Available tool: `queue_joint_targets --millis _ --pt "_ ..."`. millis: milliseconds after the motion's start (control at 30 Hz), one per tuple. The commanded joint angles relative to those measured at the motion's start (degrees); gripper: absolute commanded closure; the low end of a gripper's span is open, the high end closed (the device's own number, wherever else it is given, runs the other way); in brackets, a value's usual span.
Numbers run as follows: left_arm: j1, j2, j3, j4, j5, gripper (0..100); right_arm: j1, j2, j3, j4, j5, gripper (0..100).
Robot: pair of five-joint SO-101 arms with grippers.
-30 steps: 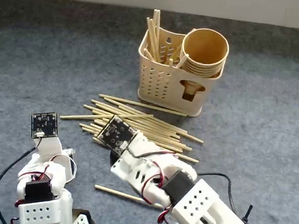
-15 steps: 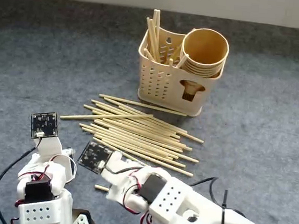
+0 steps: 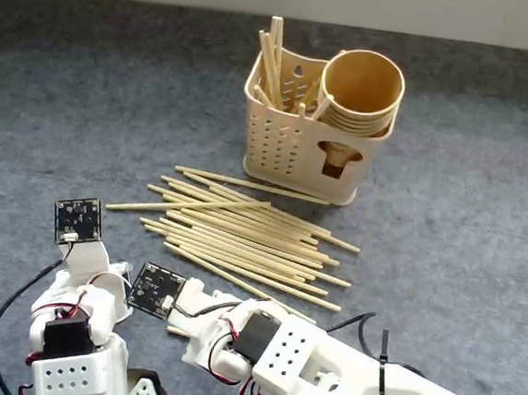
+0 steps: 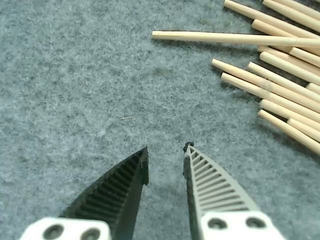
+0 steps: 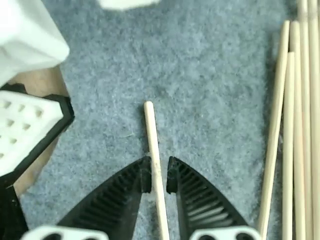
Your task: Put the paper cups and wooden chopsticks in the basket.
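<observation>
A cream slotted basket point(image 3: 287, 149) stands at the back of the grey carpet. It holds a stack of paper cups point(image 3: 361, 90) and several upright chopsticks point(image 3: 275, 51). A pile of wooden chopsticks point(image 3: 242, 233) lies in front of it. One lone chopstick point(image 5: 150, 125) lies apart near the arms, and its end shows in the high view point(image 3: 175, 331). My right gripper point(image 5: 157, 172) is part open around that lone chopstick, low on the carpet. My left gripper point(image 4: 166, 152) is open over bare carpet, beside the pile's ends point(image 4: 280, 85).
The left arm's white base point(image 5: 25, 125) sits close to the lone chopstick. The right arm point(image 3: 305, 367) stretches along the front edge. Bare carpet lies left of the pile and around the basket.
The right arm drew back from the chopstick pile toward the front left, down over the lone chopstick. The left arm kept still.
</observation>
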State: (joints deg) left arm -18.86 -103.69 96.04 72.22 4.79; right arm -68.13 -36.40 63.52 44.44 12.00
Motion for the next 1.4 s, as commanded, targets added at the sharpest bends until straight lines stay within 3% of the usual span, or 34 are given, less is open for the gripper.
queue_joint_targets --millis 0,767,867,1100,1200,1367 --pt "-0.31 0.13 1.19 0.18 -0.09 87 -0.75 0.22 -0.57 -2.68 -0.26 92.8" --pt "-0.31 0.13 1.19 0.18 -0.09 87 -0.31 0.22 6.11 -2.42 -0.09 94.9" --pt "-0.31 0.13 1.19 0.18 -0.09 87 -0.31 0.22 6.46 -2.42 3.34 99.2" --pt "-0.31 0.13 1.19 0.18 -0.09 87 2.51 0.22 6.02 -0.04 4.92 99.2" --pt "-0.31 0.13 1.19 0.18 -0.09 87 2.95 0.13 5.85 5.32 4.92 97.5" --pt "-0.31 0.13 1.19 0.18 -0.09 87 3.03 0.22 5.93 5.32 4.92 89.7"
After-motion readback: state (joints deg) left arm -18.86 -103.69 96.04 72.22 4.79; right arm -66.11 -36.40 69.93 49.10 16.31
